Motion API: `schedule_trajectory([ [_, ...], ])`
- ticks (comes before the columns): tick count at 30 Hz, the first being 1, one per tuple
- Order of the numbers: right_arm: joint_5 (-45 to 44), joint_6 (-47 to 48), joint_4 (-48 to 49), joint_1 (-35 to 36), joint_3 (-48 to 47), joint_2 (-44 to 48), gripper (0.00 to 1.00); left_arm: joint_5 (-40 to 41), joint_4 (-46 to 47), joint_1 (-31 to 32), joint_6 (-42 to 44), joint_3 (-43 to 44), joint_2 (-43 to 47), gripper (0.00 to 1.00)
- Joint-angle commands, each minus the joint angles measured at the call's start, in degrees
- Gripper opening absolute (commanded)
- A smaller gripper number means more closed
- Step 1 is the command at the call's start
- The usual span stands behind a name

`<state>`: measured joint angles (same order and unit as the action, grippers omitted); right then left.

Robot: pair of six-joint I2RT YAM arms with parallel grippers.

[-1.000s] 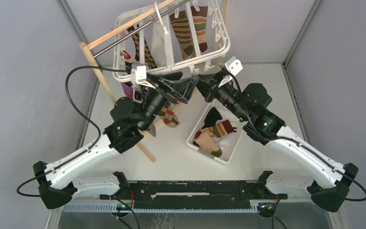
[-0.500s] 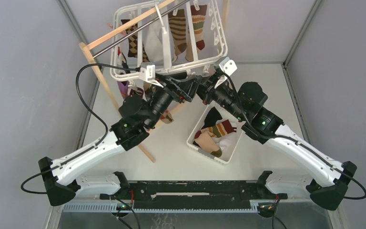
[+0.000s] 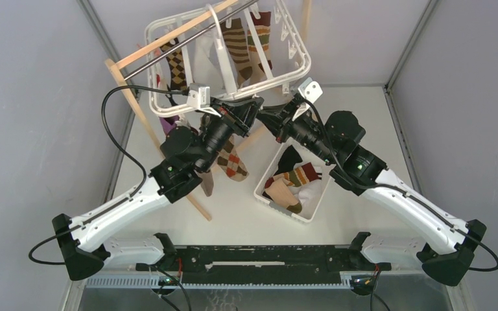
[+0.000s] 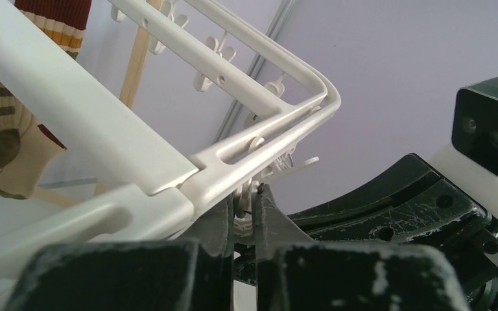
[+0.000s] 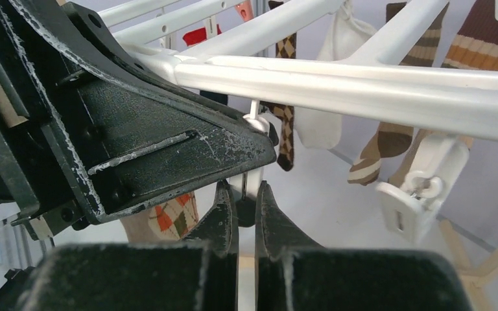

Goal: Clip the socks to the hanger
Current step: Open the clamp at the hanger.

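Note:
The white hanger hangs by its hook from a metal rod, with striped socks and an argyle sock clipped to it. Another argyle sock dangles below its near edge. My left gripper and right gripper meet nose to nose under that edge. In the left wrist view the left gripper is shut on a small white clip beneath the hanger's frame. In the right wrist view the right gripper is shut on a white clip beneath the frame. The left gripper's black body fills that view's upper left.
A white slotted basket holding several socks stands on the table under the right arm. The wooden stand with its metal rod slants across the back left. Another free clip hangs to the right.
My left gripper has gone from open to shut on the clip. The hanger has swung slightly to the left, and the left arm has stayed at about the same height. The right gripper has stayed shut.

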<state>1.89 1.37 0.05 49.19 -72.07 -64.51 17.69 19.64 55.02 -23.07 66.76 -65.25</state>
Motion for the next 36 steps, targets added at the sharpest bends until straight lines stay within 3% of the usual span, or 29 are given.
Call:
schedule_trajectory([
  [1,1.4,0.9,-1.2,0.8,-2.3,0.5,0.0,-1.4,2.9,0.0,-1.0,1.0,0.7,0.0],
  [5,-4.1,2.8,-2.0,1.6,-1.6,1.0,0.0,-1.4,2.9,0.0,-1.1,0.6,0.9,0.0],
  [10,-7.4,4.2,-1.8,2.5,-0.6,1.8,0.36,-1.5,3.5,0.0,-1.5,0.4,0.7,0.0],
  [13,-8.9,5.1,-1.5,3.5,-0.6,1.8,0.49,-1.8,3.5,0.0,-1.9,0.4,0.3,0.0],
  [16,-9.3,5.7,-0.7,3.9,-0.7,1.2,0.52,-2.3,3.7,0.0,-2.5,0.2,-0.1,0.0],
  [19,-9.7,5.6,0.8,3.9,-1.1,0.3,0.51,-2.9,3.8,0.0,-2.8,0.3,-0.3,0.0],
  [20,-9.6,5.6,1.3,4.0,-1.3,0.0,0.41,-3.0,3.8,0.0,-3.0,0.2,-0.3,0.0],
  [23,-9.7,5.5,1.6,4.1,-1.6,-0.2,0.0,-3.1,3.5,0.0,-3.1,-0.1,-0.1,0.0],
  [29,-9.4,5.8,0.2,4.3,-2.5,0.5,0.0,-1.9,3.5,0.0,-2.4,-1.3,1.0,0.01],
  [36,-5.5,5.6,-6.7,3.4,-5.5,0.4,0.0,-2.1,4.8,-0.2,-1.8,-2.8,2.5,0.38],
])
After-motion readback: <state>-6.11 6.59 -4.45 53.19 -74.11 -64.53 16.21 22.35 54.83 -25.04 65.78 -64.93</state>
